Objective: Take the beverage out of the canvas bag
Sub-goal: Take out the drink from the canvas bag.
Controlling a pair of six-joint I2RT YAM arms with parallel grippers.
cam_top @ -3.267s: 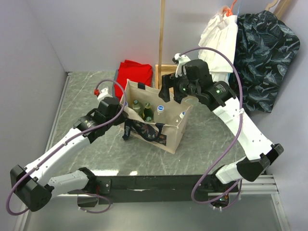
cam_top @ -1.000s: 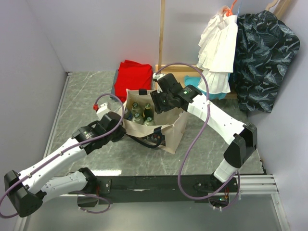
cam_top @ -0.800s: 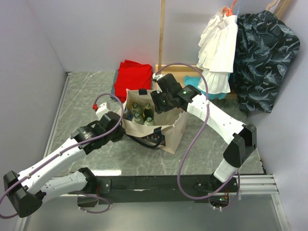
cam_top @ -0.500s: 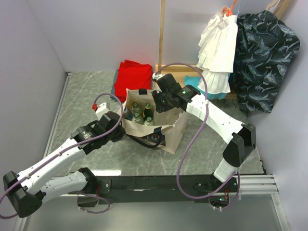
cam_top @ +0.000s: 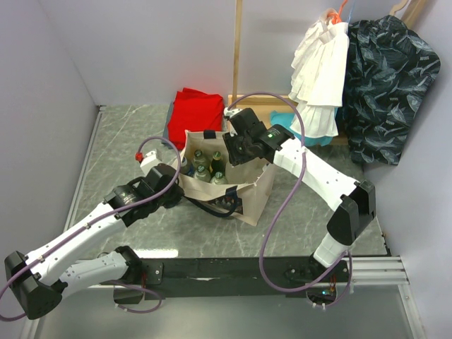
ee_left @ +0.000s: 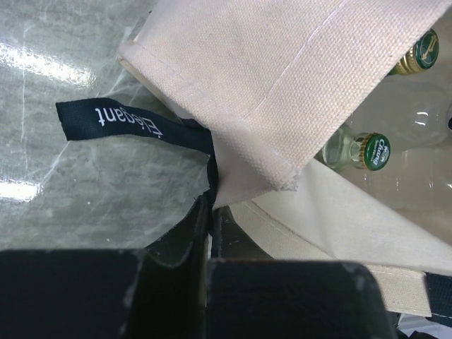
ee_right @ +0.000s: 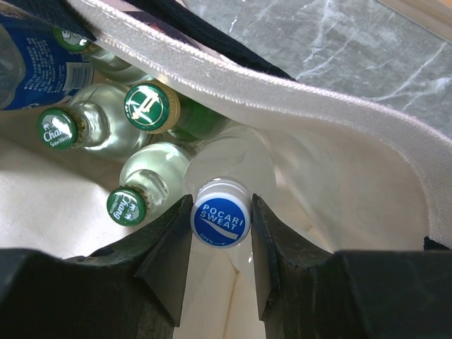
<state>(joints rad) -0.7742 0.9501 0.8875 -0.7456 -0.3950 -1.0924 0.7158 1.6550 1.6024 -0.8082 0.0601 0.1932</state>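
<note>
Right wrist: right end effector (ee_right: 219, 215) now clamped on bottle (ee_right: 230, 161); left end effector (ee_left: 210, 229) clamps canvas bag (ee_left: 282, 85).

The grey marbled table (cam_top: 120, 141) carries the beige canvas bag (cam_top: 260, 191); a red folded cloth (cam_top: 198, 109) lies just behind the bag; a wooden stand base (cam_top: 265, 102) lies behind the bag, to its right.

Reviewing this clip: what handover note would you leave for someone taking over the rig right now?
Left gripper: shut on the canvas bag at its left rim, by a navy strap.
Right gripper: inside the bag, shut on the cap of the Pocari Sweat bottle.
Green-capped bottles stand beside it in the bag.
Done: bottle gripped.
Left: lift it clear and set it on the table.
</note>
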